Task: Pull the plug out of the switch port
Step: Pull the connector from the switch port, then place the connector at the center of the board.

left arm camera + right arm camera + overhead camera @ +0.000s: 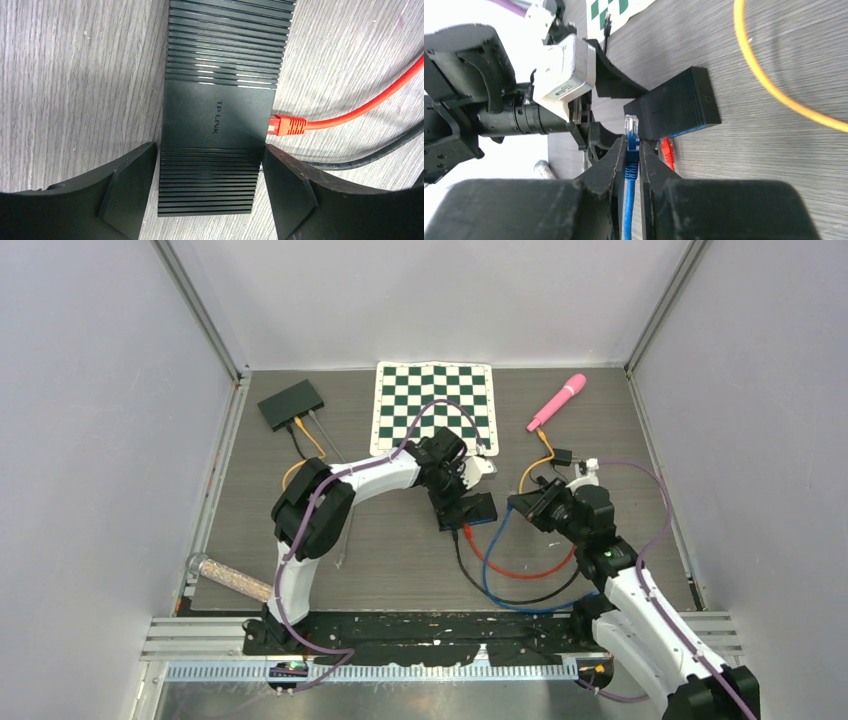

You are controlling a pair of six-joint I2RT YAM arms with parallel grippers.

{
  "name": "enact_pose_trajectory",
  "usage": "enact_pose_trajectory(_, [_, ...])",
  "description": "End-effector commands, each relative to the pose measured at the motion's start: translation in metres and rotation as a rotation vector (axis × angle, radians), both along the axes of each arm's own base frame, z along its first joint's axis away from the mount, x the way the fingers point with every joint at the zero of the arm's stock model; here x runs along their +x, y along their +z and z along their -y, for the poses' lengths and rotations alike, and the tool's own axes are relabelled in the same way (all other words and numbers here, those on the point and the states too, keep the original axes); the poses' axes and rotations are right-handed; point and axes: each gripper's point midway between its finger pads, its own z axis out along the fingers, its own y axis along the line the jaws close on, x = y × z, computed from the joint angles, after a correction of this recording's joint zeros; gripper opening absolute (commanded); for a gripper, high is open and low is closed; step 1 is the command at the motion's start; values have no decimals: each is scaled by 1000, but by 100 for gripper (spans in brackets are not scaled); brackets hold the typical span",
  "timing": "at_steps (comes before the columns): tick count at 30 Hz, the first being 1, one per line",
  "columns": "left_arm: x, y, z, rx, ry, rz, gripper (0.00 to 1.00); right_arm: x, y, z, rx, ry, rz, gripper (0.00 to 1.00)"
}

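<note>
The black TP-Link switch [217, 115] lies flat on the grey table [400, 560] near the middle of the top view. The left gripper [210, 150] is opening around it: its 2 fingers [132, 182] straddle the switch's long flanks, one on either side of the ribbed end. A red plug [287, 125] sits in a port on the switch's side at 3 o'clock in the left wrist view, and a black cable [370, 152] runs just below it toward the right-hand finger. The right gripper [633, 147] is at 3 o'clock of the switch in the top view, close beside it. Its jaws are pinched tight on the blue plug [631, 124], whose clear tip stands wholly exposed above the fingertips, just beside the switch's near corner; whether they touch cannot be told. The blue cable [490, 575] loops away toward 6 o'clock. A yellow cable [764, 80] curves over the table beyond the switch. A second switch [291, 403] lies at 10 o'clock, a chessboard mat [435, 405] at 12 o'clock and a pink wand [556, 402] at 2 o'clock.
</note>
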Motion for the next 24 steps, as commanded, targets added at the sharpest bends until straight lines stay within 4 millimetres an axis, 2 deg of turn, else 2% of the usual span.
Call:
enact_pose_trajectory(1, [0, 7, -5, 0, 2, 4, 80, 1, 10, 25, -42, -94, 5, 5])
enact_pose_trajectory(3, [0, 6, -6, 7, 5, 4, 82, 2, 25, 34, -41, -129, 43, 5])
enact_pose_trajectory(6, [-1, 11, -5, -12, 9, 11, 86, 4, 59, 53, -85, -188, 129, 5])
enact_pose_trajectory(7, [0, 15, -3, -31, 14, 24, 87, 6, 66, 61, -105, -220, 146, 5])
enact_pose_trajectory(8, [0, 18, -2, -45, 21, 31, 89, 4, 82, 65, -134, -229, 181, 5])
enact_pose_trajectory(9, [0, 22, -1, -61, 28, 35, 98, 5, 89, 72, -155, -254, 197, 5])
enact_pose_trajectory(10, [1, 29, 1, -82, 32, 46, 99, 5, 104, 75, -185, -257, 228, 5])
enact_pose_trajectory(11, [2, 38, 2, -107, 40, 63, 100, 6, 111, 80, -204, -275, 240, 5])
enact_pose_trajectory(12, [2, 45, 3, -126, 47, 75, 100, 5, 129, 83, -222, -279, 273, 5])
enact_pose_trajectory(13, [3, 52, 5, -150, 57, 86, 100, 6, 136, 86, -234, -291, 284, 5])
enact_pose_trajectory(15, [3, 66, 8, -204, 71, 86, 100, 5, 168, 89, -248, -302, 350, 5])
enact_pose_trajectory(18, [2, 84, 11, -264, 91, 89, 100, 7, 197, 90, -266, -302, 408, 5])
enact_pose_trajectory(19, [3, 91, 11, -280, 96, 99, 100, 10, 213, 91, -286, -299, 437, 5])
enact_pose_trajectory(23, [5, 106, 6, -318, 131, 146, 100, 22, 249, 90, -360, -268, 496, 5])
enact_pose_trajectory(24, [5, 108, 4, -319, 140, 160, 99, 24, 251, 89, -374, -256, 496, 5])
